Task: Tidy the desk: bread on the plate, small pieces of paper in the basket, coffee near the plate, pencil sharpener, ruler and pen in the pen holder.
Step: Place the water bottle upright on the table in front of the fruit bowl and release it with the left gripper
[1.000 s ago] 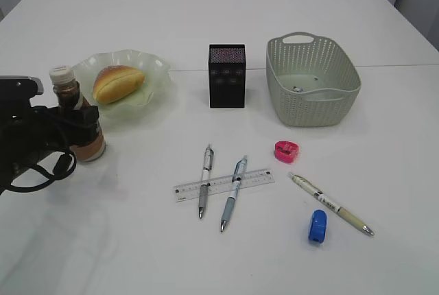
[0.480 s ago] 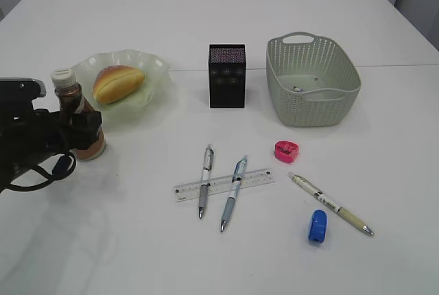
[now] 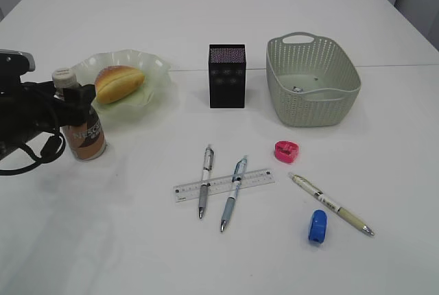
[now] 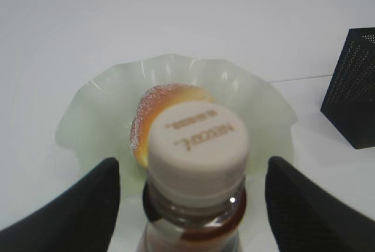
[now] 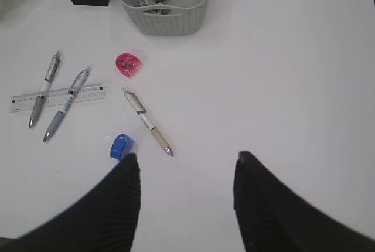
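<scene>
1. Left gripper (image 3: 68, 106) drawn back toward the left edge and lifted a little; a second ago wrapped low around the coffee (image 3: 81, 127), now level with the bottle's neck and shoulder.
2. Fingers (image 4: 76, 205) spread wider than before, standing clear of the bottle on both sides in the left wrist view.
3. Bottle label, formerly covered by the black fingers, now in plain sight from the exterior view, white lettering readable.
4. Coffee set upright on the table (image 3: 137, 240), near-left of the plate (image 3: 154, 68); earlier leaning slightly, cap tipped left.
5. Dangling cable loop shifted left and up along with the arm.
</scene>
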You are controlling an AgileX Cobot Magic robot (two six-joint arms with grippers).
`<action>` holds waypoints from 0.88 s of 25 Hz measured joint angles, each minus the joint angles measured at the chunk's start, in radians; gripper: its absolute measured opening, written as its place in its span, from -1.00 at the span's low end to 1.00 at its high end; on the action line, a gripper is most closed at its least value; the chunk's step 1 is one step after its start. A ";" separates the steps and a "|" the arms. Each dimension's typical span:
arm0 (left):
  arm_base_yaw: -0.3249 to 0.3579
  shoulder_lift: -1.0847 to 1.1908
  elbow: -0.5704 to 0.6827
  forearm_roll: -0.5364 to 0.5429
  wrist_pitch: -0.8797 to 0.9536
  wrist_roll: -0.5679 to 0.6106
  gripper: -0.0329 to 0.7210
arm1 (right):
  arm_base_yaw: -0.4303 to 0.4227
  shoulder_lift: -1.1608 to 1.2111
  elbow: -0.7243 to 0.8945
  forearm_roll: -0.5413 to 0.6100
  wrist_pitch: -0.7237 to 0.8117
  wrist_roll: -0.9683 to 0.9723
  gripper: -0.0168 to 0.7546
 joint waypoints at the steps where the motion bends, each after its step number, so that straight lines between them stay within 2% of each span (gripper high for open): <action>1: 0.000 -0.005 0.000 0.000 0.002 0.007 0.57 | 0.000 0.000 0.000 0.000 0.000 0.000 0.12; 13: 0.000 -0.095 0.000 0.000 0.026 0.058 0.57 | 0.000 0.000 0.000 0.000 0.000 0.000 0.12; 22: 0.000 -0.261 0.000 -0.005 0.179 0.087 0.57 | 0.000 0.000 0.000 -0.005 0.000 0.000 0.12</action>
